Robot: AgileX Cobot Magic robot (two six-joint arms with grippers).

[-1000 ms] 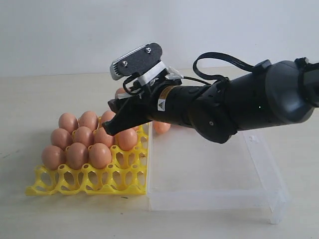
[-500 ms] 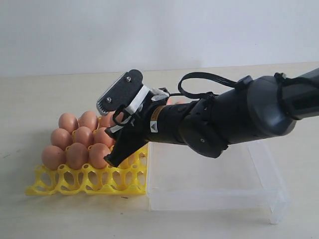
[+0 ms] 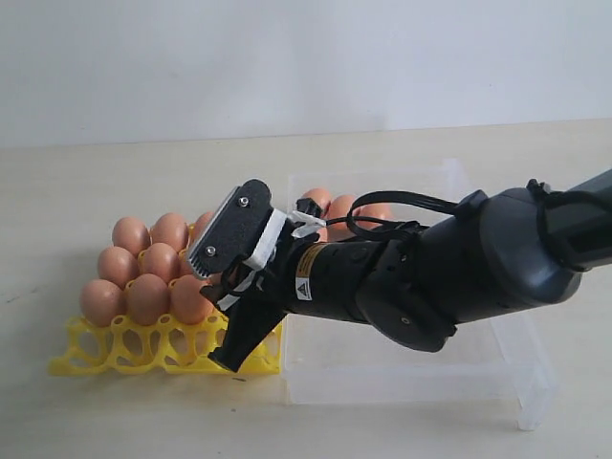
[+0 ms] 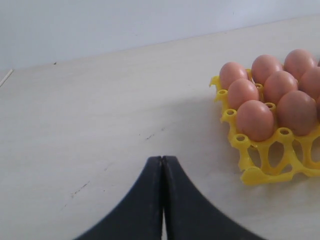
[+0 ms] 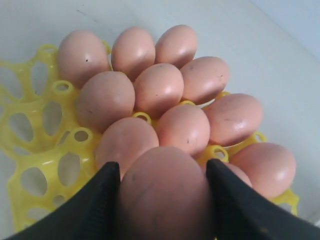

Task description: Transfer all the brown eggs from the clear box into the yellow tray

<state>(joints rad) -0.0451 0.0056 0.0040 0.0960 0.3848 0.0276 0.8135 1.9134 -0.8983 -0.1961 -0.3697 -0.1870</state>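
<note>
The right claw (image 5: pixel 162 169) gripped one egg (image 5: pixel 162 205), its two black fingers (image 5: pixel 95 210) pressed against the egg's sides. The egg's long axis ran along the fingers, one rounded end poking out past their tips toward the tray (image 3: pixel 115 349). In the exterior view the claw slanted down and to the left. Its tips were low over the tray's front row of empty cups, near the corner next to the box (image 3: pixel 430 382). Whether the egg touched a cup could not be told.

The tray eggs (image 3: pixel 146 298) sat packed in the rows behind, each standing on end with its long axis near vertical, neighbours touching. At least four box eggs (image 3: pixel 342 212) lay at the far end of the box, partly behind the arm (image 3: pixel 459 277); which way they pointed was unclear. The box stood just beside the tray's right edge on the counter (image 3: pixel 115 411).

The left claw (image 4: pixel 161 159) was closed, its fingers pressed flat together. It pointed over the counter to the side of the tray, well apart from it.
</note>
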